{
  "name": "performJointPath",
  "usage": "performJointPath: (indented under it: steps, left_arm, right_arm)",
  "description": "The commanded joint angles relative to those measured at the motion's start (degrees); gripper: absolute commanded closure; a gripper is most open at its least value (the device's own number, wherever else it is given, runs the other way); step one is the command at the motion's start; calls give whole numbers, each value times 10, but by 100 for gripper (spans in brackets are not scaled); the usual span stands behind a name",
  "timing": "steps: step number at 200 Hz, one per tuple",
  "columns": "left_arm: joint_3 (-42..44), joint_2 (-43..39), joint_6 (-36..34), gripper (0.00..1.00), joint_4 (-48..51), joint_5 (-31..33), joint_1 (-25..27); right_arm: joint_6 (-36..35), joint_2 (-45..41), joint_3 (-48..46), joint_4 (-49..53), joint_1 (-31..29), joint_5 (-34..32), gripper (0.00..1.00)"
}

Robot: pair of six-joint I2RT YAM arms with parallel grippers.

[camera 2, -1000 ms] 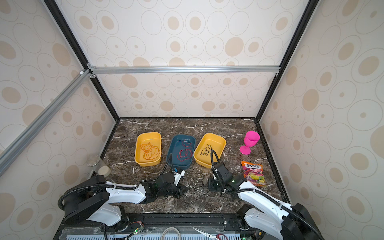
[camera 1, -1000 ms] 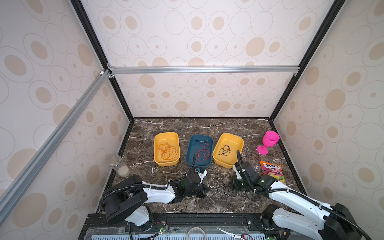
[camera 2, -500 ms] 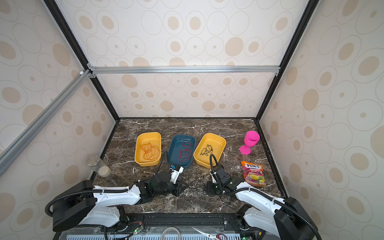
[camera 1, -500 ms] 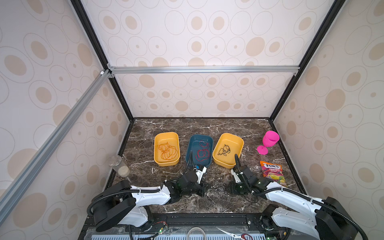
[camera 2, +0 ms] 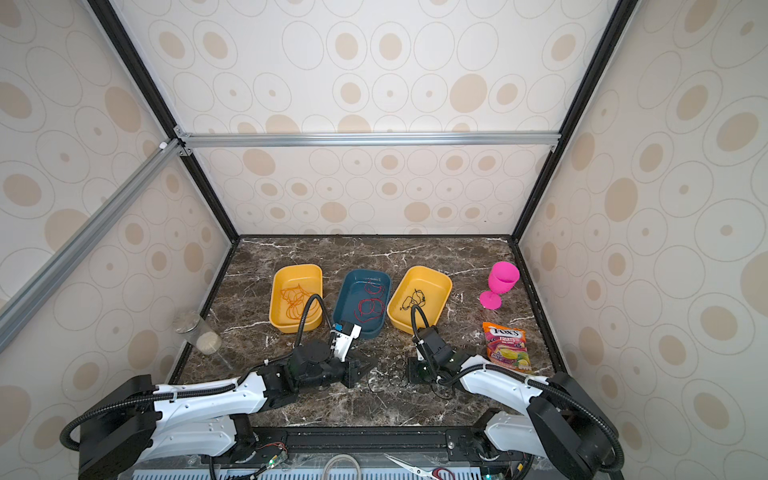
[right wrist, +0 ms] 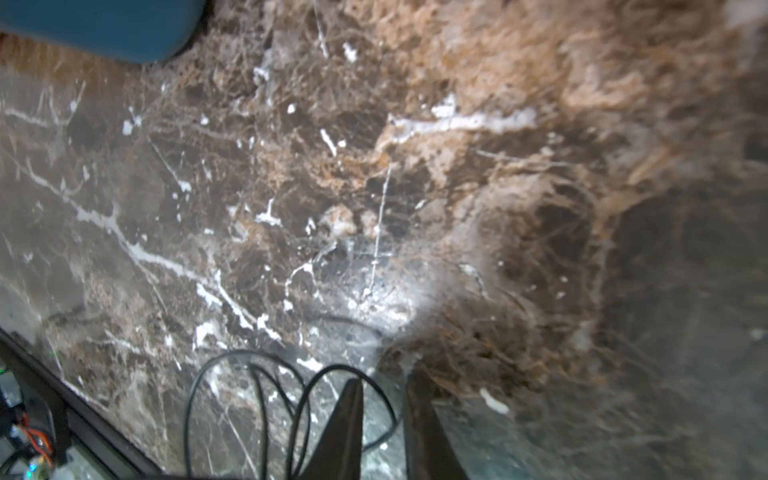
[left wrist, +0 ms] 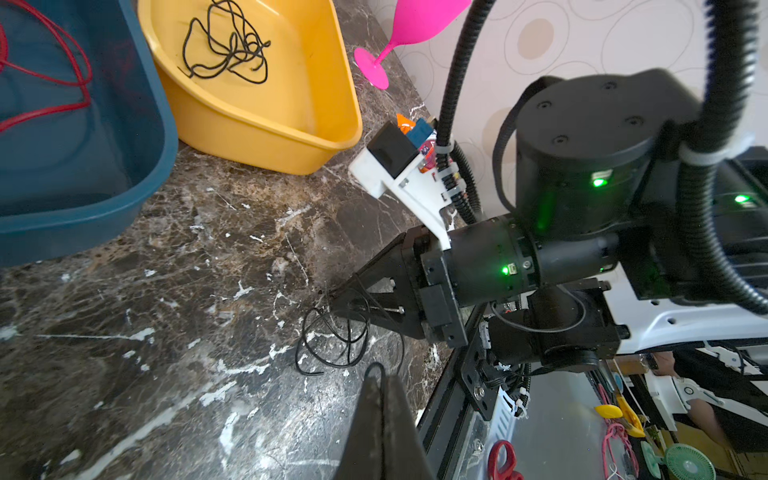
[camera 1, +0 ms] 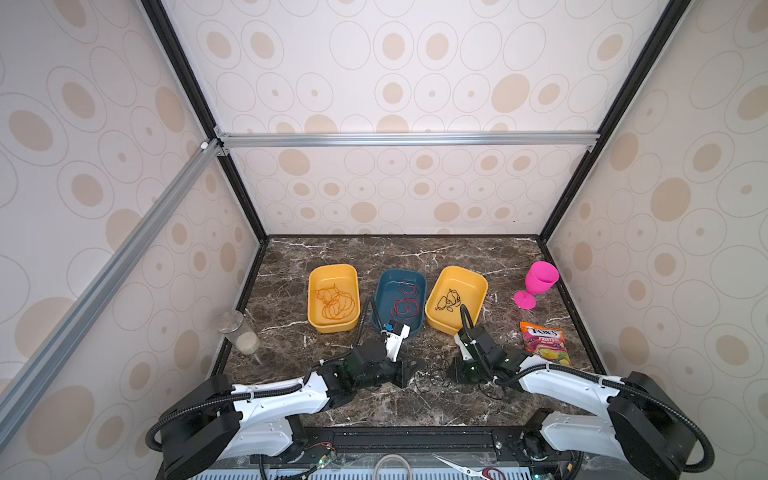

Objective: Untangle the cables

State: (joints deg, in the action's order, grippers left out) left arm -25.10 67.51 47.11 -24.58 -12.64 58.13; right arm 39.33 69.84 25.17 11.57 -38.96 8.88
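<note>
One orange bag (camera 1: 543,343) near the right gripper (left wrist: 334,300) reads "FOX'S FRUITS".

The dark marble surface (camera 1: 374,253) bears three trays in a row: left yellow tray (camera 1: 332,326), teal tray (camera 1: 401,272), right yellow tray (camera 1: 478,282). At right are a pink goblet (camera 1: 540,278) and a candy bag (camera 1: 542,343). At left is a clear jar (camera 1: 241,334), and near the middle a loose black cable (camera 1: 432,376).

Brown table (camera 1: 457,253) veined white; blue tray (camera 1: 381,291) with red cable (camera 1: 405,307); beside it yellow trays (camera 1: 332,276), orange cable (camera 1: 334,301), black cable (camera 1: 448,300); pink goblet (camera 1: 540,278).
</note>
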Motion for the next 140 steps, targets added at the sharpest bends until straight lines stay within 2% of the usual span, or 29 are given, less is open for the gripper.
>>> performJointPath:
  steps: [1,51,107,140]
  left_arm:
    - [-7,-20,9,100,5,13,-11]
    - [-5,-68,4,100,28,21,-30]
    - [-17,-167,-29,100,144,62,-81]
    - [-23,-203,-43,100,181,59,-107]
  right_arm:
    - [4,14,-7,61,-4,-44,92]
    - [11,-2,-5,77,-5,-70,99]
    - [17,-24,1,117,-4,-112,100]
    - [-2,-46,19,141,-4,-129,100]
